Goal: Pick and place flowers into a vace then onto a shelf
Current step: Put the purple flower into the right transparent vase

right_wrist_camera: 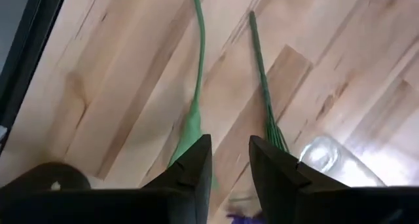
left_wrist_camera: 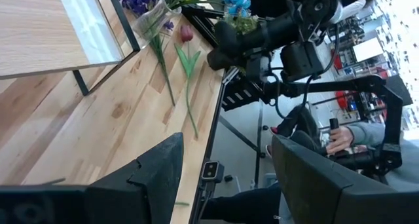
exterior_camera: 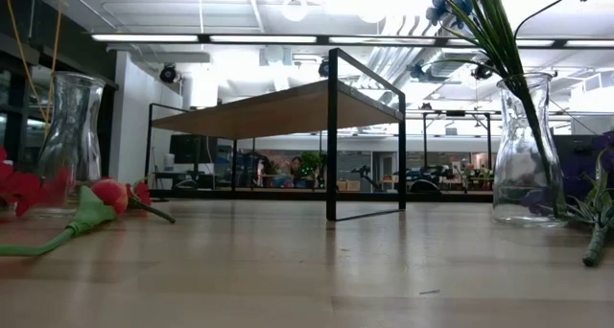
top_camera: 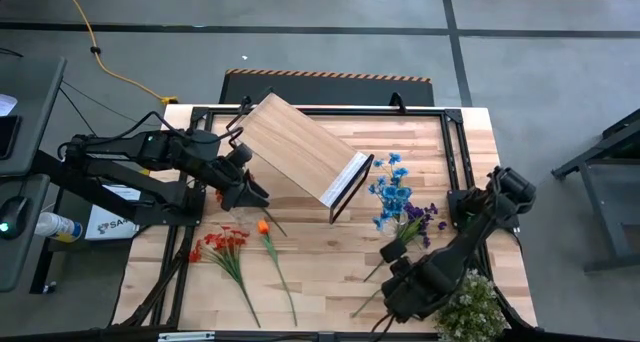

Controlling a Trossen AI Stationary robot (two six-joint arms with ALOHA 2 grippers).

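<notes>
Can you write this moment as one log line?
left pincer: open, by shelf | right pincer: empty, over stems | blue flowers: in vase

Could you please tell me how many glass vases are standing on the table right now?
2: one vase beside the red flowers, empty; the other vase across the table, holding blue flowers. More could be hidden.

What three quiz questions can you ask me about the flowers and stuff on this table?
1. True or false: the blue flowers stand in a glass vase.
2. Which flower lies beside the red sprays? A orange tulip; B yellow sunflower; C white daisy.
3. What stands on thin black legs in the middle of the table?
Key: 1 true; 2 A; 3 the shelf.
</notes>
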